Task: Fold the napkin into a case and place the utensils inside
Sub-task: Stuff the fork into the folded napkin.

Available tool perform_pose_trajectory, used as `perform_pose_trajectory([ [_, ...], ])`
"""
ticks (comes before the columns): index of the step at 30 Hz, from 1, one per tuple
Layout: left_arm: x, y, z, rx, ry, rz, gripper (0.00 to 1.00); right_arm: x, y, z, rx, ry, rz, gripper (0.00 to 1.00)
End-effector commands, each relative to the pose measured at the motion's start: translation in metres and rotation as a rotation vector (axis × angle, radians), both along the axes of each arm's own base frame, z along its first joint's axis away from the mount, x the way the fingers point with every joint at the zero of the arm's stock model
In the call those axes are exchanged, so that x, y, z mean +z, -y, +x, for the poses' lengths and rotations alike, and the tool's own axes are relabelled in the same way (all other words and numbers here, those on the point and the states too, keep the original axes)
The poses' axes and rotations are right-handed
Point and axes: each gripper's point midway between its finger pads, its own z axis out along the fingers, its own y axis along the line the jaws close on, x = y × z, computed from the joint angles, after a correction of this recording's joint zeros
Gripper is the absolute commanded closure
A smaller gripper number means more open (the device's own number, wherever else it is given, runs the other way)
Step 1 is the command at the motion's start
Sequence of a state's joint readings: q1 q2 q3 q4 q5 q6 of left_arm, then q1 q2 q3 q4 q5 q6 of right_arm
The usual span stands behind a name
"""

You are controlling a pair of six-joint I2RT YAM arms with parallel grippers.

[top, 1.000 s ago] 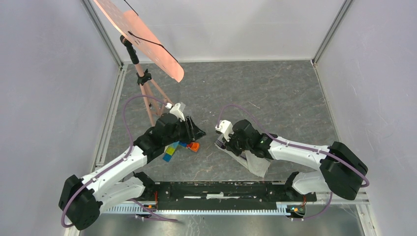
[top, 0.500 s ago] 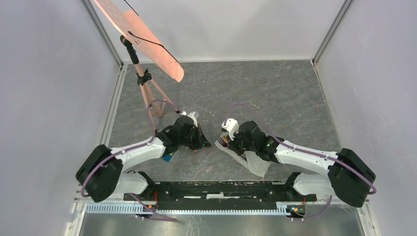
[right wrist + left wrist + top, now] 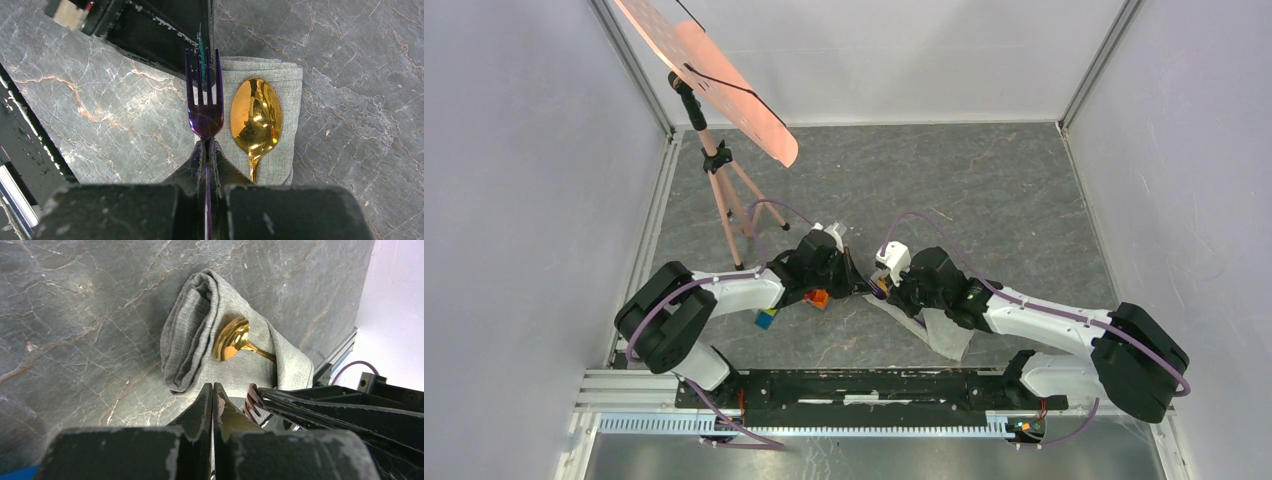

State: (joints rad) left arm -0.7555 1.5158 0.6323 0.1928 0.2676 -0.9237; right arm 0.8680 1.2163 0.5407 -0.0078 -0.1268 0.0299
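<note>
Centrally, the right gripper [image 3: 206, 147] is clamped tight on the purple fork [image 3: 204, 112], its tines over the edge of the folded napkin [image 3: 287, 85]; the gold spoon [image 3: 256, 117] lies on that cloth, just beside the fork; the left gripper [image 3: 212, 390] has its fingers pressed together at the napkin's edge; whether it pinches cloth is unclear.

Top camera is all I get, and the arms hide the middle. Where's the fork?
Observer: The right tool is shut on the purple fork, with its tines over the edge of the napkin.
Operator: What else is there?
Observer: The gold spoon lies on the folded napkin, right next to the fork.
Operator: What about the other arm?
Observer: The left tool is shut at the napkin's edge. I can't tell whether it pinches any cloth.
</note>
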Motion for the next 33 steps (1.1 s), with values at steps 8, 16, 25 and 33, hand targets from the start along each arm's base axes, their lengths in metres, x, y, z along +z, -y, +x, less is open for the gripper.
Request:
perform_pose_trajectory([
  [8, -0.025, 0.001, 0.007, 0.047, -0.048, 0.052, 0.98, -0.001, 0.004, 0.000, -0.012, -0.020, -0.034, 1.00],
  [16, -0.029, 0.000, 0.008, 0.055, -0.051, 0.061, 0.98, -0.019, 0.009, -0.010, 0.020, -0.065, -0.114, 1.00],
  [25, -0.024, 0.002, 0.009, 0.050, -0.043, 0.051, 0.98, -0.027, 0.010, -0.004, -0.003, -0.051, -0.150, 1.00],
  [33, -0.012, 0.003, 0.011, 0.031, -0.015, 0.062, 0.98, -0.028, 0.012, 0.004, -0.035, -0.026, -0.167, 0.94],
])
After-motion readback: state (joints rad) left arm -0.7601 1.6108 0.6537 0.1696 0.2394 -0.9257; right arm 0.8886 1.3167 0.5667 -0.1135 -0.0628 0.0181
